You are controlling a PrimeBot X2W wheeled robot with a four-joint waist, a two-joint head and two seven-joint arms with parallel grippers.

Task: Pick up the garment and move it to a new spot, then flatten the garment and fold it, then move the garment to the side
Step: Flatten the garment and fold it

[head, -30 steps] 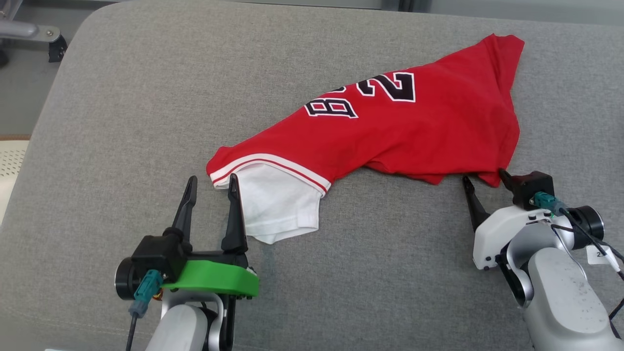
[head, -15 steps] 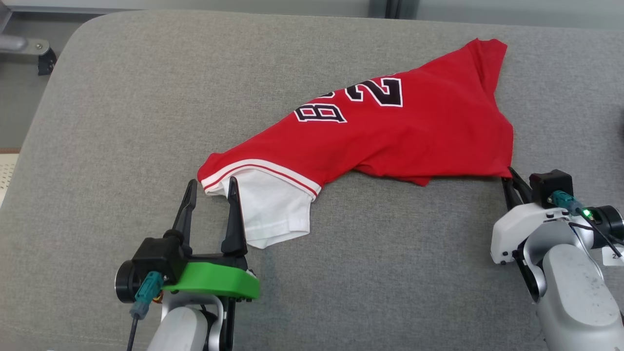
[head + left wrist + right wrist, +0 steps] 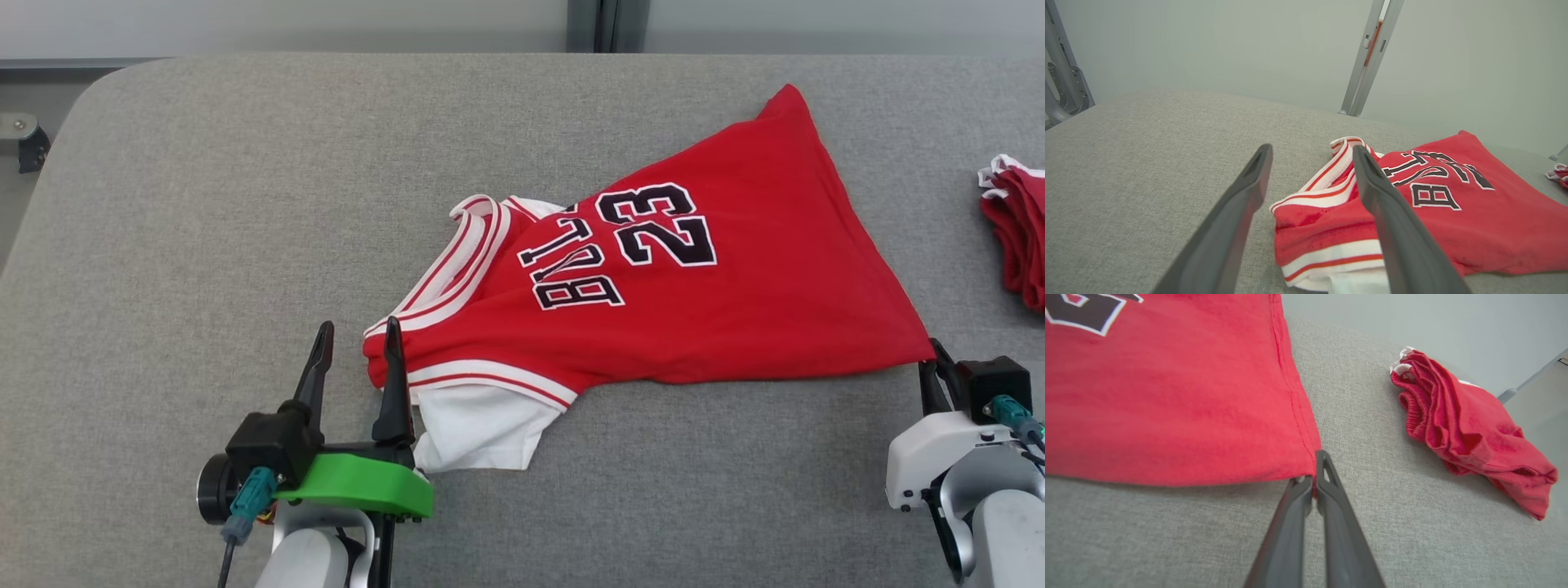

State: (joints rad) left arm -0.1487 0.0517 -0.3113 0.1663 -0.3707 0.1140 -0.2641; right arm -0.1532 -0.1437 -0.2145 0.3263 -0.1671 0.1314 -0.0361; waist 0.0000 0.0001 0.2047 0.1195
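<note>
The garment [image 3: 702, 302] is a red jersey with black "23" lettering and white-and-red trim, lying crumpled across the grey cushioned surface. A white sleeve [image 3: 478, 429] sticks out at its near left end. My right gripper [image 3: 931, 363] is shut on the garment's near right corner [image 3: 1306, 469], its fingers pinched together on the hem. My left gripper [image 3: 359, 347] stands open at the garment's left end, with the red trimmed edge [image 3: 1323, 220] lying between and under its fingers, not gripped.
A second red cloth [image 3: 1016, 229] lies bunched at the far right of the surface [image 3: 204, 204], also in the right wrist view as a folded heap [image 3: 1470, 428]. A metal post [image 3: 1367, 57] stands behind the surface's far edge.
My right gripper closed on the garment's near right corner and pulled it towards me and right, spreading the cloth and baring the collar. The head camera tilted. The left gripper stayed open.
</note>
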